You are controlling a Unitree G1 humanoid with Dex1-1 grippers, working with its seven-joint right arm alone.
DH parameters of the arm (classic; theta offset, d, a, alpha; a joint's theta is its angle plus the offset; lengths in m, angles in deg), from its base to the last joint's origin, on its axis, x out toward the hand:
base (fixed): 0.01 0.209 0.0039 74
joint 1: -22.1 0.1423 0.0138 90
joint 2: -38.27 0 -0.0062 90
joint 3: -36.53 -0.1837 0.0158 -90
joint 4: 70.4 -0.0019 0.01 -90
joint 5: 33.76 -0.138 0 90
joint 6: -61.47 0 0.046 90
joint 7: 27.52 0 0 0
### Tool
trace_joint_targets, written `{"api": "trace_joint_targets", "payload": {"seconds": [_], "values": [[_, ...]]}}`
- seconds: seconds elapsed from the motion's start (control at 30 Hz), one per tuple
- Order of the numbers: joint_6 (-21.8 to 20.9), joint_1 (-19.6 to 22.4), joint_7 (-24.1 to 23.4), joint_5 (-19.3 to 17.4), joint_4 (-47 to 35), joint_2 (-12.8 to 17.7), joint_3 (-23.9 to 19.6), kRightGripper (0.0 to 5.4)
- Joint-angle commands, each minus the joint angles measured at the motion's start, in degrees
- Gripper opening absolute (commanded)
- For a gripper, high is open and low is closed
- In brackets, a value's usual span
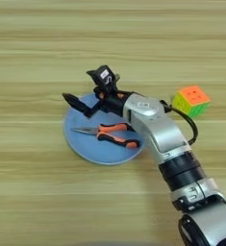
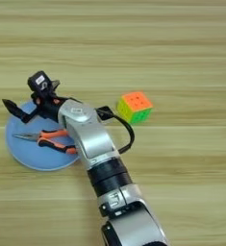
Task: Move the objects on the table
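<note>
Orange-and-black-handled pliers (image 1: 112, 133) lie on the round blue plate (image 1: 85, 144), tips pointing left. My right gripper (image 1: 84, 87) hovers over the plate's far rim, open, with nothing between its fingers. One black finger (image 1: 73, 102) points left over the plate and the other reaches up past the rim. A black block with a small white label is part of the gripper. The puzzle cube (image 2: 134, 106), with orange, green and yellow faces, sits on the table (image 2: 182, 48) to the right of my forearm, apart from the gripper.
My silver forearm (image 1: 157, 129) runs from the bottom right corner up to the plate and covers the plate's right rim. A black cable (image 2: 124, 129) loops off the forearm toward the cube. Bare wood lies to the left, behind and in front.
</note>
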Motion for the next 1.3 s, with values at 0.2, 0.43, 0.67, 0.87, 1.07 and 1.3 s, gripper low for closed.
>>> {"api": "trace_joint_targets", "payload": {"seconds": [0.2, 0.43, 0.67, 0.87, 1.07, 1.3], "values": [[5.7, 2.8, -0.3, -8.0, -20.2, 5.3, -8.6, 5.38], [1.2, 6.3, -1.7, -11.3, -18.8, 11.8, -19.5, 5.38], [-11.5, 11.3, -5.2, -5.9, -5.0, 21.2, -26.6, 5.38], [-15.3, 15.6, -9.4, -1.2, 7.8, 25.2, -26.5, 5.38], [-12.0, 18.7, -8.6, -2.4, 17.5, 25.1, -25.9, 5.38], [-6.6, 19.4, -3.7, -5.7, 23.5, 25.3, -25.4, 5.38]]}}
